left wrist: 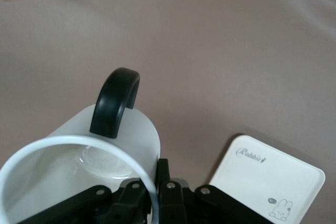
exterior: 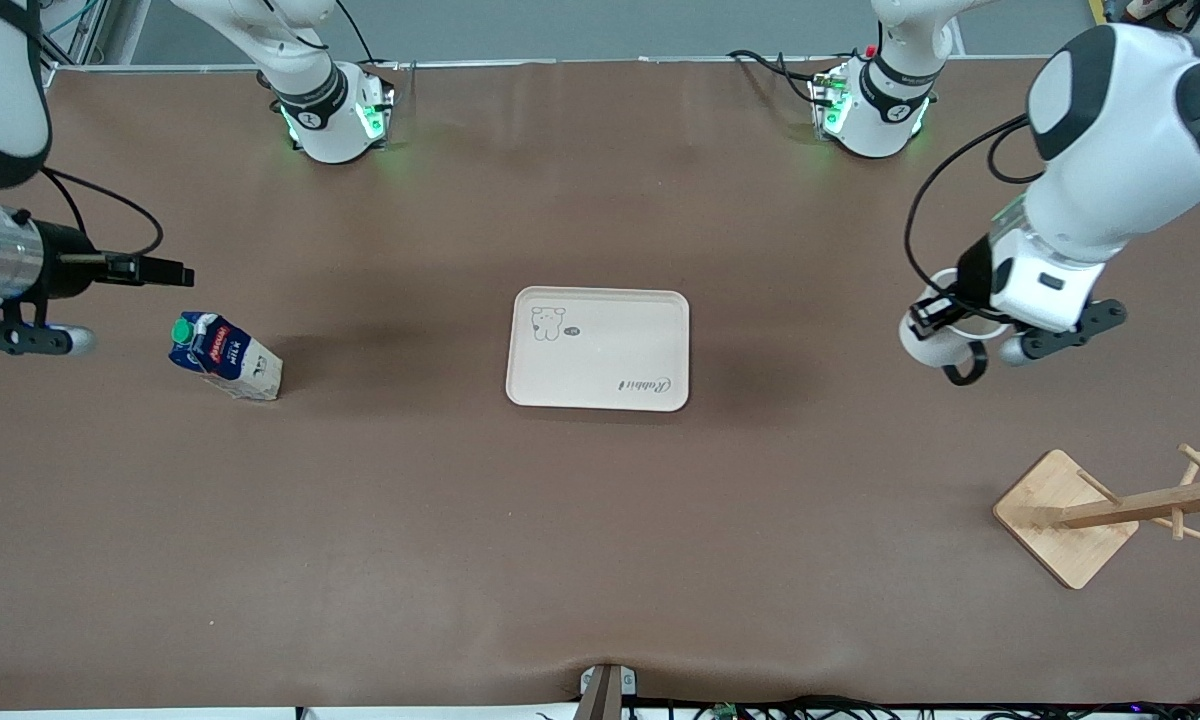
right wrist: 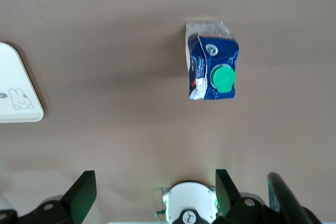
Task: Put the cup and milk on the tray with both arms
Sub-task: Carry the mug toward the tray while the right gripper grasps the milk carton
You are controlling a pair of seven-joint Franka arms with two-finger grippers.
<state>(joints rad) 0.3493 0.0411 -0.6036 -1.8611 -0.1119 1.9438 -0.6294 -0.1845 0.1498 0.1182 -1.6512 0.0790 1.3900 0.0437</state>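
My left jaws are clamped on the rim of the cup, one inside the wall and one outside, as the left wrist view shows with the white rim running between them. That left gripper hangs in the air over bare counter toward the left arm's end, well apart from the tray. The cup's black handle points away from the gripper body, and in the front view it shows at the cup's lower edge.

My right jaws stand wide apart; in the right wrist view I see the two black fingers spread with nothing between them. The right gripper is up over the counter at the right arm's end, close to the milk but not touching it.

The milk stands on the counter, apart from the tray, toward the right arm's end. Its green cap faces up toward my right wrist camera.

The tray lies flat in the middle of the counter with nothing on it, its rabbit drawing at the corner nearer the bases and its script lettering along the edge nearer the front camera. A wooden rack sits on the counter toward the left arm's end, nearer the front camera than the cup.
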